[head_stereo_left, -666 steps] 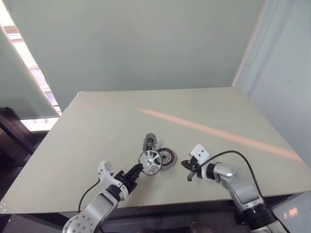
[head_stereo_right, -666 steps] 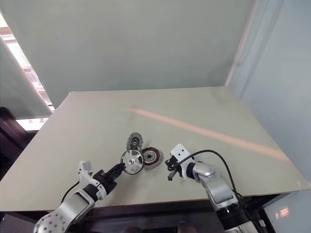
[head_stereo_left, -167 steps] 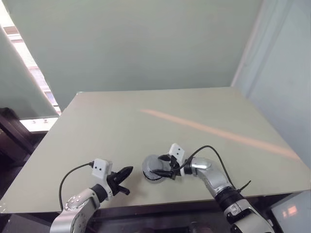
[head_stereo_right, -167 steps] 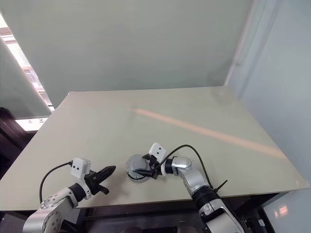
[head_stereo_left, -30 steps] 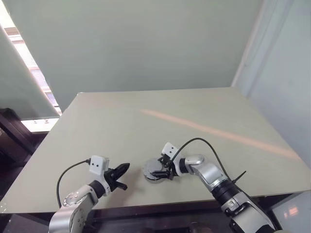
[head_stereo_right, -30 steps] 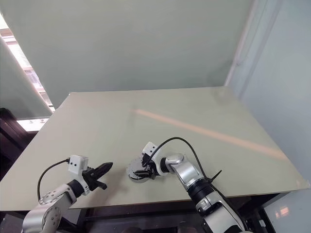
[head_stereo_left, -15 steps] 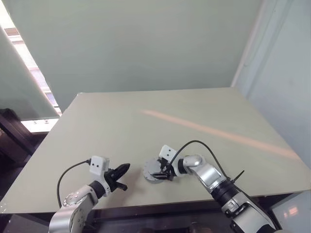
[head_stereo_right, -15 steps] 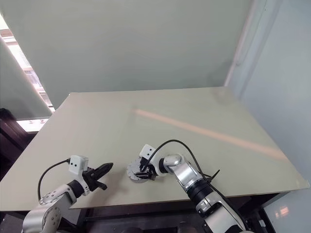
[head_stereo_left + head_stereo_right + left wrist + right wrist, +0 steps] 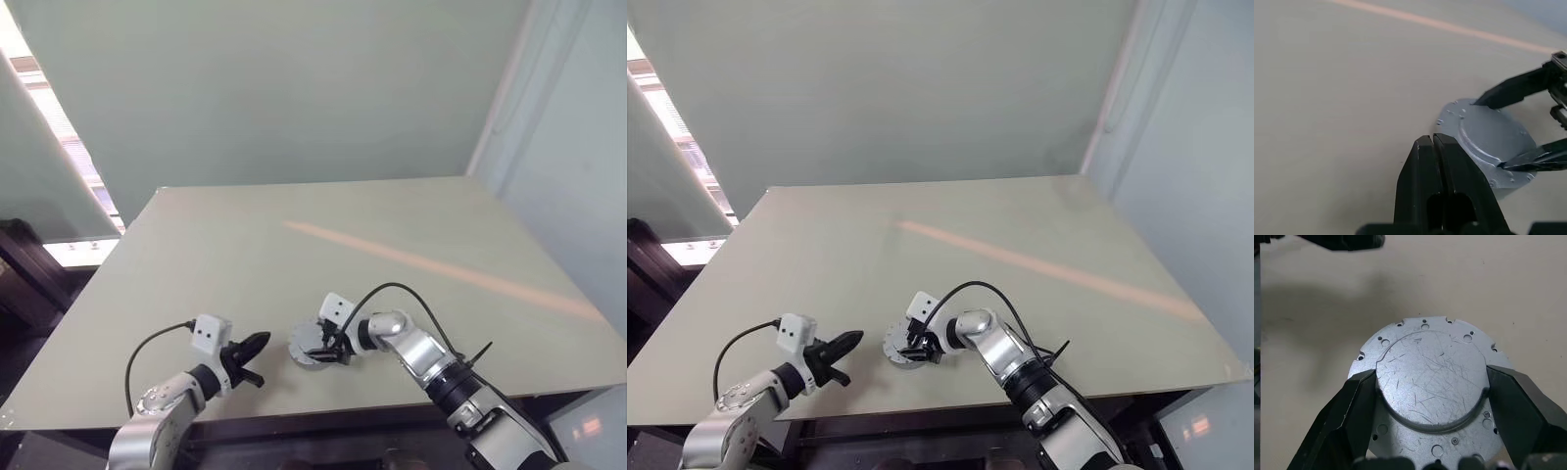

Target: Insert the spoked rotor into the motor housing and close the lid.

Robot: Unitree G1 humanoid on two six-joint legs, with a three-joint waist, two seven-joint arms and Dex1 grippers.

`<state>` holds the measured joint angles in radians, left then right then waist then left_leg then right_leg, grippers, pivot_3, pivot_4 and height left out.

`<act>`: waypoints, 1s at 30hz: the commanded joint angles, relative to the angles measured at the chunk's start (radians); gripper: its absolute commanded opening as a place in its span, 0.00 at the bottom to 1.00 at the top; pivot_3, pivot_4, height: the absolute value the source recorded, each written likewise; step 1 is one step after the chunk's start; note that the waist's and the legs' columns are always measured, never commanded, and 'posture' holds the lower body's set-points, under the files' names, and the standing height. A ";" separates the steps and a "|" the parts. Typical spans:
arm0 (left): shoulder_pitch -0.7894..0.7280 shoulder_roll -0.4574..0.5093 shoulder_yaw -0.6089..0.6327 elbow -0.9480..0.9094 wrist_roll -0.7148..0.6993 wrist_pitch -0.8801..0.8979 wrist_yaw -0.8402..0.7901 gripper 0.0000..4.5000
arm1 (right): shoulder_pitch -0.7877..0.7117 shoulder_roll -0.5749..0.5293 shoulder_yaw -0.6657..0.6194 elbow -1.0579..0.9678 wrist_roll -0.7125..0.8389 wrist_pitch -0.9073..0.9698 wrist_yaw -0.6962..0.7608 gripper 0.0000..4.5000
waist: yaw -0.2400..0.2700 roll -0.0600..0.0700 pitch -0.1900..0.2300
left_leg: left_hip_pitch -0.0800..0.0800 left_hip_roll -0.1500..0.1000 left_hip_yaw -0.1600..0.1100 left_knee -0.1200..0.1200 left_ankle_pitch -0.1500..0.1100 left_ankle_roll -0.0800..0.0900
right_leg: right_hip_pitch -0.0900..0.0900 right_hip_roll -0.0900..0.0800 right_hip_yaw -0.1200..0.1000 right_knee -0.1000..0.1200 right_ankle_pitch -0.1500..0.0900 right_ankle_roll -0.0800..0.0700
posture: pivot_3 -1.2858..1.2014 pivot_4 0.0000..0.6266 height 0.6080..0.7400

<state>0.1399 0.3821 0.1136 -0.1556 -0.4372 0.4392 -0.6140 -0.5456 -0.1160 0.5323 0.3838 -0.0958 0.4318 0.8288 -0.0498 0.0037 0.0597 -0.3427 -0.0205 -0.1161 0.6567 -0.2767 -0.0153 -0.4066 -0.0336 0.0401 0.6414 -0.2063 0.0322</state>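
The right claw (image 9: 1430,396) is clenched on the lid (image 9: 1431,377), one black finger (image 9: 1347,421) pressing each side of the raised round centre of a scratched, silver-grey disc with small holes around its flange. In the head views this claw (image 9: 326,350) reaches in from the right, pointing leftward and tilted downward, with the assembled motor stack (image 9: 309,346) sitting on the counter (image 9: 392,245) directly under its fingertips. Seen from the left wrist, the stack is a short grey cylinder (image 9: 1488,142), and the right claw's two dark fingers meet its top from the far side. No copper windings or spoked rotor can be made out; if they are inside the stack, the lid hides them.

The left claw (image 9: 1432,142) is clenched on nothing, its fingers pressed flat together. It hovers just above the counter, near the stack but apart from it, with its tips aimed toward the stack. In the head view, this claw (image 9: 257,343) sits left of the stack.

A pale orange stripe (image 9: 441,269) crosses the counter well beyond both claws.
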 commanded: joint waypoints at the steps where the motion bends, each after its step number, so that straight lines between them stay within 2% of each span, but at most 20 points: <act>1: -0.029 -0.009 -0.019 -0.001 0.017 -0.032 0.000 0.00 | 0.013 -0.027 0.024 0.015 -0.032 0.036 0.005 0.72 | 0.000 0.000 0.000 | 0.000 0.000 0.000 0.000 0.000 0.000 | 0.000 0.000 0.000 0.000 0.000 0.000 | 0.52 0.00 1.00; 12: -0.070 -0.015 -0.145 0.122 0.105 -0.051 -0.040 0.00 | 0.023 -0.026 0.021 -0.001 -0.031 0.048 0.000 0.72 | 0.000 0.002 -0.001 | 0.000 0.000 0.000 0.000 0.000 0.000 | 0.000 0.000 0.000 0.000 0.000 0.000 | 0.52 0.00 1.00; 22: -0.095 -0.003 -0.189 0.218 0.156 -0.096 -0.069 0.00 | 0.031 -0.028 0.006 -0.016 -0.028 0.055 -0.032 0.72 | 0.001 0.011 -0.007 | 0.001 -0.001 -0.001 0.001 0.000 0.000 | 0.001 -0.001 0.000 0.000 0.000 0.000 | 0.52 0.00 1.00; 24: -0.097 -0.001 -0.189 0.223 0.157 -0.098 -0.071 0.00 | 0.030 -0.030 0.009 -0.021 -0.020 0.057 -0.017 0.88 | 0.000 0.011 -0.007 | 0.001 -0.001 -0.001 0.002 0.000 0.000 | 0.001 -0.001 0.000 0.000 0.000 0.000 | 0.52 0.00 1.00; 26: -0.100 -0.001 -0.189 0.228 0.159 -0.100 -0.073 0.00 | 0.030 -0.031 0.011 -0.027 -0.013 0.060 -0.003 1.00 | 0.000 0.010 -0.008 | 0.001 -0.001 -0.001 0.002 0.000 0.000 | 0.002 -0.001 0.000 0.000 0.000 0.000 | 0.52 0.00 1.00; 30: -0.103 0.001 -0.189 0.231 0.159 -0.100 -0.074 0.00 | 0.032 -0.029 0.008 -0.041 -0.005 0.064 0.008 1.00 | 0.000 0.011 -0.009 | 0.002 -0.001 -0.001 0.002 0.000 0.000 | 0.002 0.000 -0.001 0.000 0.000 0.000 | 0.52 0.00 1.00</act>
<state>0.0333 0.3768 -0.0585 0.0539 -0.3032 0.3256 -0.6857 -0.5251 -0.1374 0.5318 0.3442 -0.0987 0.4760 0.8270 -0.0500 0.0145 0.0506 -0.3405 -0.0210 -0.1173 0.6588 -0.2766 -0.0151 -0.4047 -0.0338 0.0393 0.6419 -0.2066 0.0323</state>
